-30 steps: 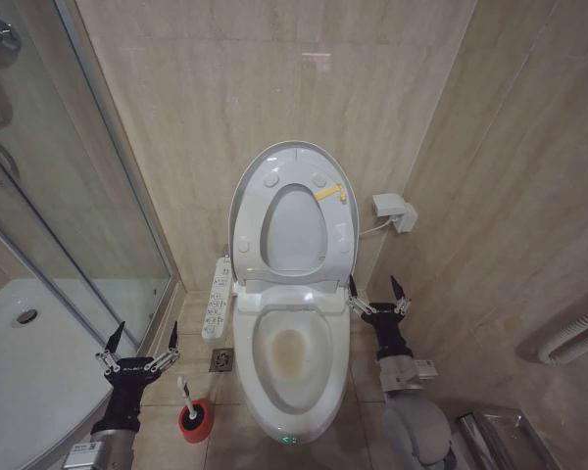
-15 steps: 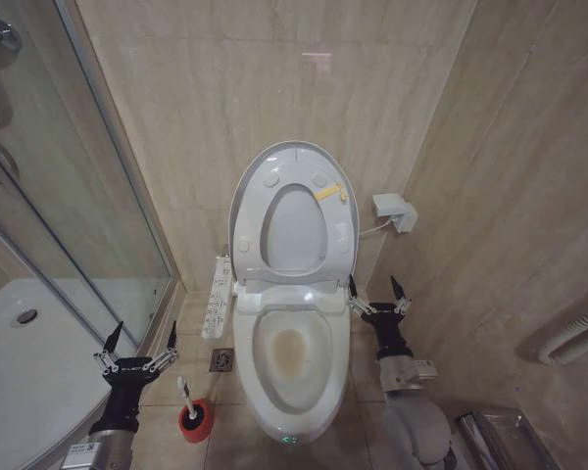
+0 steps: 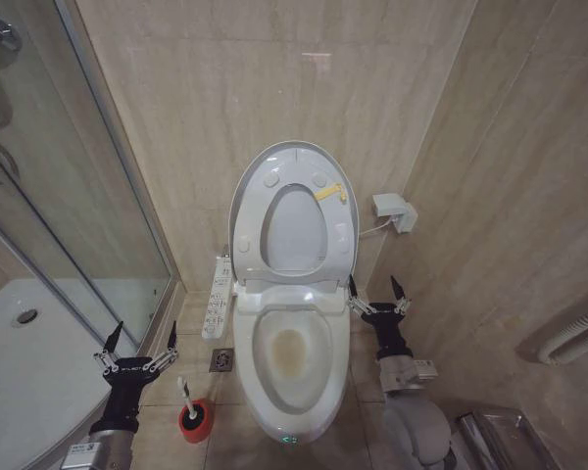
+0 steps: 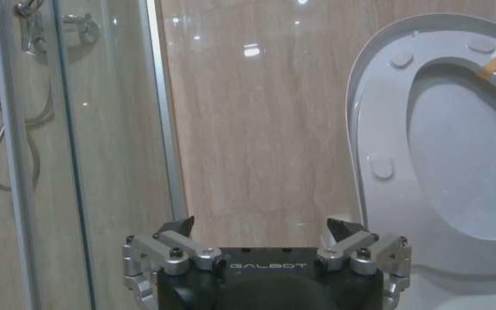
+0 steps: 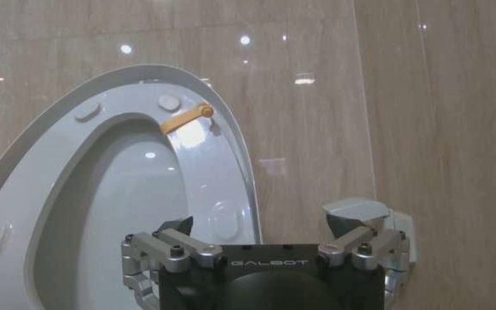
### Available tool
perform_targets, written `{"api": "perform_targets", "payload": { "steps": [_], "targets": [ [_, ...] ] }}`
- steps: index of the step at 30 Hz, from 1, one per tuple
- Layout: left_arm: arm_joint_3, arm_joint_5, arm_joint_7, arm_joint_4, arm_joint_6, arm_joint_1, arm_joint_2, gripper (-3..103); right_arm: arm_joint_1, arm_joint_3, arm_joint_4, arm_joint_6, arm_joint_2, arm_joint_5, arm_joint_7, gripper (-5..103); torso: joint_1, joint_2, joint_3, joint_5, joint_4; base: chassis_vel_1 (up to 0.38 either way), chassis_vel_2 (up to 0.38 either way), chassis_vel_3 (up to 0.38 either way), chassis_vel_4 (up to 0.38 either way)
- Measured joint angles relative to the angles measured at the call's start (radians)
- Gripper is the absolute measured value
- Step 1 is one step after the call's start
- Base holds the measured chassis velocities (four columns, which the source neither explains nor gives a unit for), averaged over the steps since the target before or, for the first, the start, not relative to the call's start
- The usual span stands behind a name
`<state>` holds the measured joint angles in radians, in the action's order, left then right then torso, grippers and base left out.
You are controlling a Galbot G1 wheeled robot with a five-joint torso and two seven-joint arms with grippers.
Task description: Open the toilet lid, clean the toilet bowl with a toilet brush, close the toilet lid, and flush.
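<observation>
The toilet lid [image 3: 292,156] stands upright against the wall with the ring seat [image 3: 339,231] and its yellow tag raised in front of it. Below lies the toilet bowl [image 3: 290,354], white with a yellowish-stained hollow and a small green light at its front. The toilet brush [image 3: 187,394] stands in a red cup [image 3: 196,419] on the floor left of the bowl. My left gripper [image 3: 137,337] is open, just left of the brush. My right gripper [image 3: 376,290] is open beside the bowl's right rim. The lid [image 4: 377,123] [image 5: 110,97] also appears in both wrist views.
A glass shower enclosure [image 3: 69,196] and curved white shower tray [image 3: 29,372] stand to the left. A control panel [image 3: 217,298] hangs on the toilet's left side. A floor drain [image 3: 221,360] lies near the brush. A wall socket box [image 3: 394,211] is right of the lid. Tiled walls close in.
</observation>
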<state>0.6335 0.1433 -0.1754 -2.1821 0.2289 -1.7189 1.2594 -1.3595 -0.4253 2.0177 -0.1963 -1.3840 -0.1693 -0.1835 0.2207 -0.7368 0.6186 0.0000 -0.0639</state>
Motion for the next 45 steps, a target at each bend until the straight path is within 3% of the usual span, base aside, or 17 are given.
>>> {"api": "perform_targets", "payload": {
  "steps": [45],
  "targets": [
    [0.000,0.000,0.000,0.000,0.000,0.000,0.000,100,0.000,0.000,0.000,0.000,0.000,0.000,0.000,100,0.000,0.000,0.000,0.0000,0.0000,0.000,0.000,0.000,0.000]
  ]
}}
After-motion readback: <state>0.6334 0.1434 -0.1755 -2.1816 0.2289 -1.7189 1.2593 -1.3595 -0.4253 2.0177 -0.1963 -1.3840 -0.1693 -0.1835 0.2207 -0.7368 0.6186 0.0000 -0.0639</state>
